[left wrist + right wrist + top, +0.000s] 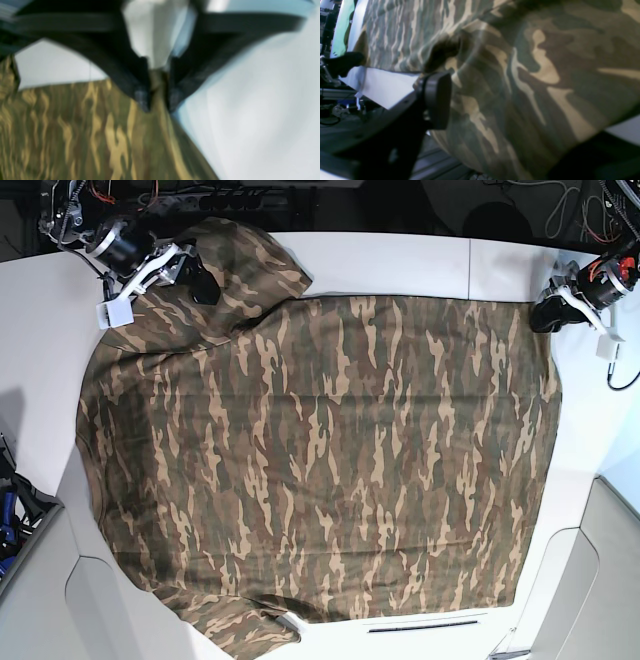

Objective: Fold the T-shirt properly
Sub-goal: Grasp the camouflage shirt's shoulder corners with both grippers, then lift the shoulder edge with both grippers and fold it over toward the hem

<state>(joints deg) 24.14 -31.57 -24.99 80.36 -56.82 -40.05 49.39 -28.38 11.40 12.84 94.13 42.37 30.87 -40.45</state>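
Note:
The camouflage T-shirt [320, 450] lies spread flat over the white table [400, 265], with one sleeve at the top left and another at the bottom left. My left gripper [545, 312] is at the shirt's top right corner. In the left wrist view, the left gripper [158, 100] is partly open, closing on the T-shirt [87, 135] at its edge. My right gripper [200, 280] is at the top left sleeve. In the right wrist view, the right gripper [510, 130] has cloth bunched between one black pad [437, 100] and the far finger; the T-shirt [532, 75] fills that view.
The table [262, 112] has seams toward its right side and front edge. Cables and dark equipment [250, 195] run behind the back edge. A grey bin [15, 510] with blue items stands at the left. A green object [342, 27] shows beyond the table.

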